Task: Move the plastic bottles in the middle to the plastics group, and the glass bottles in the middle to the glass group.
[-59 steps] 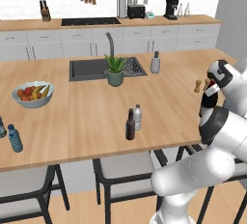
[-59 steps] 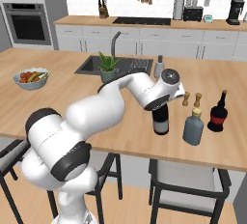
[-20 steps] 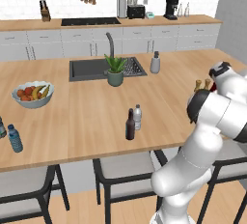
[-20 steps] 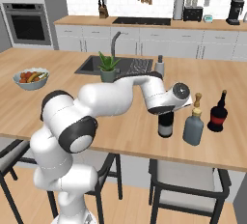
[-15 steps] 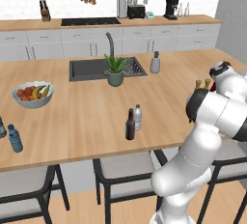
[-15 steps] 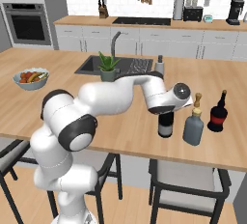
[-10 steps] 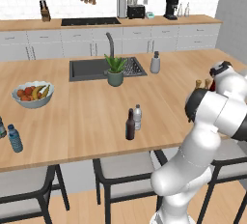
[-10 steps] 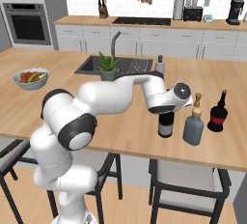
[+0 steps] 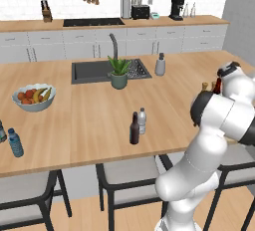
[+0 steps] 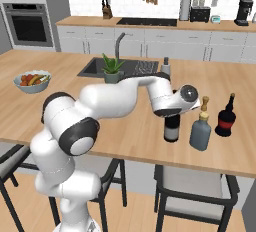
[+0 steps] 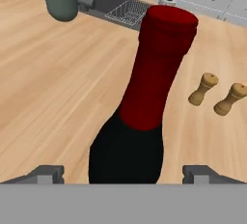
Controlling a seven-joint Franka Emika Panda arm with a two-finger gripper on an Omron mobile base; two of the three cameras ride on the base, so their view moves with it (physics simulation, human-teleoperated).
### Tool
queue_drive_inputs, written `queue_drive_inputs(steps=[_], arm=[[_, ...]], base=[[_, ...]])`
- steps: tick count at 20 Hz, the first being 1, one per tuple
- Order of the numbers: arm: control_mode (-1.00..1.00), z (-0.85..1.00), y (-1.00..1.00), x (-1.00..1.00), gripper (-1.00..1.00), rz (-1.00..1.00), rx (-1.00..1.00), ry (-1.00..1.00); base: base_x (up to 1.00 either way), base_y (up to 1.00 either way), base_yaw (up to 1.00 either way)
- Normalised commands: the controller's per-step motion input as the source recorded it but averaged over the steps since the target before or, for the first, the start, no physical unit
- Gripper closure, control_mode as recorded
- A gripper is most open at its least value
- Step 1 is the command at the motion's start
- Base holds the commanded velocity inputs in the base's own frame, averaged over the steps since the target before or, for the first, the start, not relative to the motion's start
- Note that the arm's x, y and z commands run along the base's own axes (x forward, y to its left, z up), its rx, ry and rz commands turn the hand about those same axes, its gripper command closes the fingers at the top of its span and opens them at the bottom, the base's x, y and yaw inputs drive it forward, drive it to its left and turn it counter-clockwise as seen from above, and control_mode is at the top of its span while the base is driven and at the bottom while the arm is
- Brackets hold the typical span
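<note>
Two bottles at the middle of the worktop [image 9: 79, 120] in the left base view: one slim brown bottle [image 9: 134, 128] and one small clear water bottle [image 9: 142, 121], upright, just beside each other. Two more small bottles at the far left edge: one blue-tinted bottle [image 9: 15, 143] and one dark-green bottle [image 9: 1, 131], partly cut off by the frame. One fruit bowl [image 9: 34, 98] behind them, one potted plant [image 9: 119, 73] by the sink [image 9: 92, 70], one soap dispenser [image 9: 160, 64] to the right of the sink.

Three bottles near the front edge of the worktop in the right base view, in a rough row: one wine bottle [image 10: 171, 128] directly beneath the robot's hand, one squat grey-blue bottle [image 10: 200, 132] just beside it, one dark red-banded bottle [image 10: 226, 117] a little farther right. One wooden mill [image 10: 204, 102] visible behind the grey-blue bottle. Cannot tell the finger state from this side, with the hand hiding it.

One wine bottle up close in the hand view, upright on the worktop, red foil neck rising between the two fingers [image 11: 47, 174]. Spread wide open, one tip at either side of the dark body, each with a clear gap to the glass, gripping nothing. Two wooden mills [image 11: 203, 89] to the right, side by side.
</note>
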Motion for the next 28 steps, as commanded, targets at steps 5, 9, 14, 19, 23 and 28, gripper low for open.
queue_drive_inputs(steps=[5,9,14,19,23,28], arm=[[-1.0,0.46,0.11,-0.46,-1.0,0.0,0.0,-0.08],[-1.0,0.53,0.4,-0.61,-1.0,0.0,0.0,0.0],[-1.0,0.42,0.92,-0.45,-1.0,0.0,-0.03,0.03],[-1.0,0.05,1.0,-0.27,-1.0,0.0,-0.13,0.14],[-1.0,0.0,1.0,-0.12,-1.0,0.0,-0.21,0.23],[-1.0,0.0,1.0,0.0,-1.0,0.01,-0.19,0.34]], base=[[0.0,0.0,0.0],[0.0,0.0,0.0],[0.0,0.0,0.0],[0.0,0.0,0.0],[0.0,0.0,0.0],[0.0,0.0,0.0]])
